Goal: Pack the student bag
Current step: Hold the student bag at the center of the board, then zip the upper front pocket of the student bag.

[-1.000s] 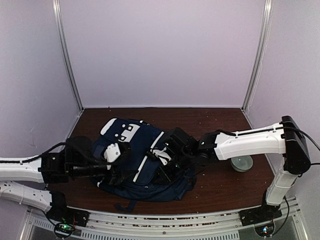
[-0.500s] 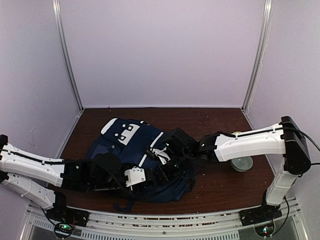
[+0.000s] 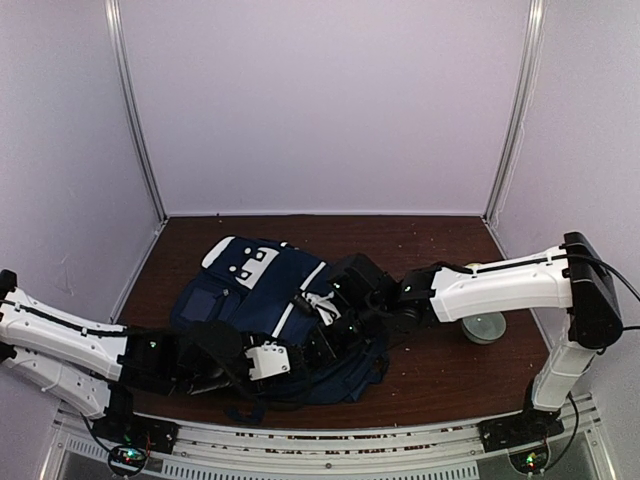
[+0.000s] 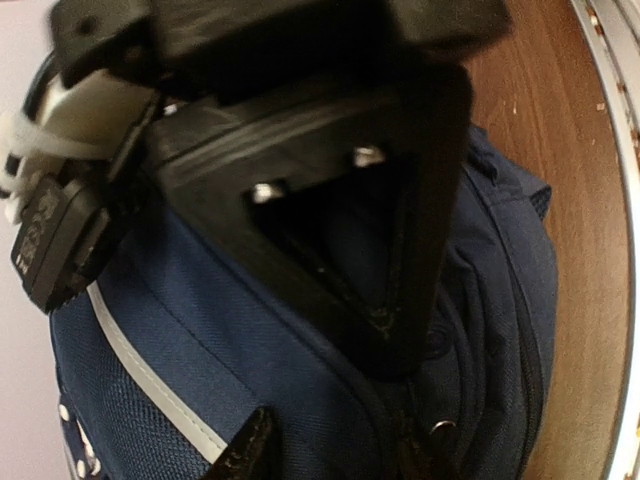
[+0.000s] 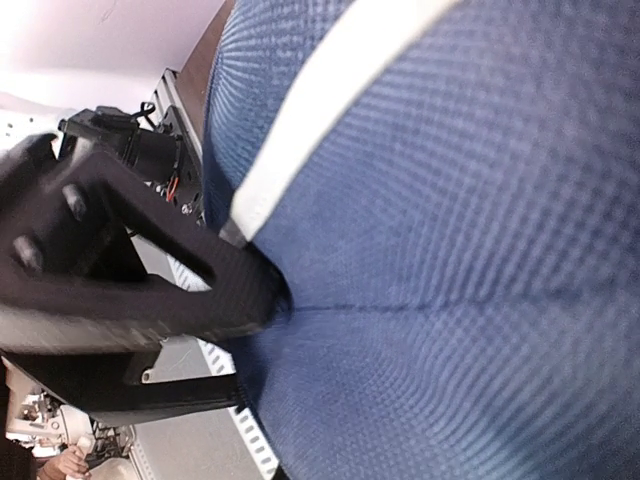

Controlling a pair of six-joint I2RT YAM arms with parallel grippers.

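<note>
The student bag [image 3: 262, 295] is a large navy backpack with a white stripe, lying flat at mid-table. My left gripper [image 3: 297, 352] sits at the bag's near edge. In the left wrist view its jaws [image 4: 330, 455] stand apart over the navy fabric [image 4: 200, 340] beside a zipper seam. My right gripper [image 3: 325, 322] presses into the bag's right side. In the right wrist view one black finger [image 5: 215, 295] digs into a crease of the blue fabric [image 5: 450, 250], and the other left finger shows just below it. A right finger shows as a black triangle in the left wrist view [image 4: 420, 220].
A round grey object [image 3: 485, 326] lies on the brown table [image 3: 440, 370] right of the bag, under the right arm. Enclosure walls stand at the left, back and right. A metal rail [image 3: 350, 450] runs along the near edge.
My left arm has swung from the bag's left side round to its near edge, and its gripper now sits close to the right gripper. The right gripper has barely moved.
</note>
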